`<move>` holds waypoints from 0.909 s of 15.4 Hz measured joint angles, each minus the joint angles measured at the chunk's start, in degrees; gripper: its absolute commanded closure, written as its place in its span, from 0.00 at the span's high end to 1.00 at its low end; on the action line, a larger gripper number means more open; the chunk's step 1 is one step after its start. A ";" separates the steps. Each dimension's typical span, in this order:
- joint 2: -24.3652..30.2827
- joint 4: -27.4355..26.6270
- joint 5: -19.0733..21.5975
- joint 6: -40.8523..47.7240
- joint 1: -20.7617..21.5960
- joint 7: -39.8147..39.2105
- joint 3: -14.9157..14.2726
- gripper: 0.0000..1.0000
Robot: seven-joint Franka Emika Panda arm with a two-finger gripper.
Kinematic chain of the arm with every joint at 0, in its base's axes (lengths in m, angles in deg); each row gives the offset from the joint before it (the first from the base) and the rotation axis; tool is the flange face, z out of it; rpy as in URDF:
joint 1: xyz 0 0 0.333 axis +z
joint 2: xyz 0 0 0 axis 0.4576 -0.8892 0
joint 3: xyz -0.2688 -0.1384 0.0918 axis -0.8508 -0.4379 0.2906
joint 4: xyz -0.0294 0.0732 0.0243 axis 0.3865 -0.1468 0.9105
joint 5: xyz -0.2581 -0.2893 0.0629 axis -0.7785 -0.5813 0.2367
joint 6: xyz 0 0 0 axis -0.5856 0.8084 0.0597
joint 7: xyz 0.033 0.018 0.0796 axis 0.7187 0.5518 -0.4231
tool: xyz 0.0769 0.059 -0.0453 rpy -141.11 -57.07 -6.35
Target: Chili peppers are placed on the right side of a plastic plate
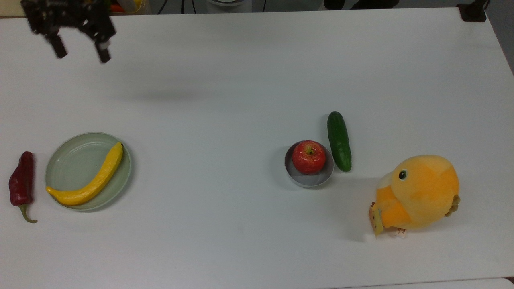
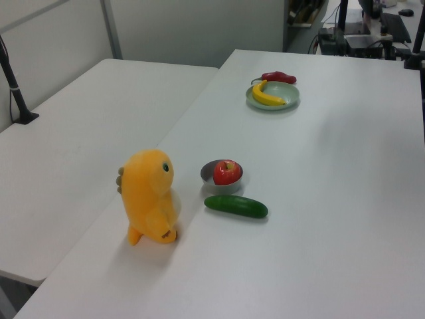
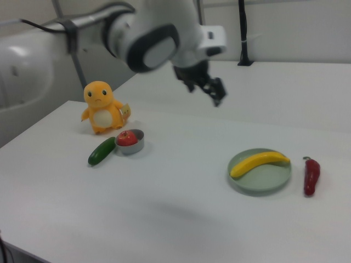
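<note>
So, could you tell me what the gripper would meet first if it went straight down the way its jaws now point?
Probably bare table; the open gripper hangs clear of the plastic plate, though depth is unclear.

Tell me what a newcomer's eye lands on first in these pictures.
The orange plush toy stands out most, upright near the top view's right edge, by the red apple in a small grey bowl with a cucumber alongside. At the top view's left, a yellow banana lies in the pale green plate, with the dark red chili on the table just beyond it. The open gripper hangs high above the top view's upper left corner.
</note>
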 measured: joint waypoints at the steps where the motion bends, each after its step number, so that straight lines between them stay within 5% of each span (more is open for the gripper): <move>1: 1.93 0.01 0.00 4.10 0.76 1.56 0.05 1.00; 5: 7.97 0.03 -1.26 16.98 3.29 8.19 2.52 1.00; 11: 9.46 -1.30 -12.35 23.45 4.45 21.74 15.71 1.00; 14: 9.29 -3.31 -13.54 23.46 4.73 20.31 18.09 1.00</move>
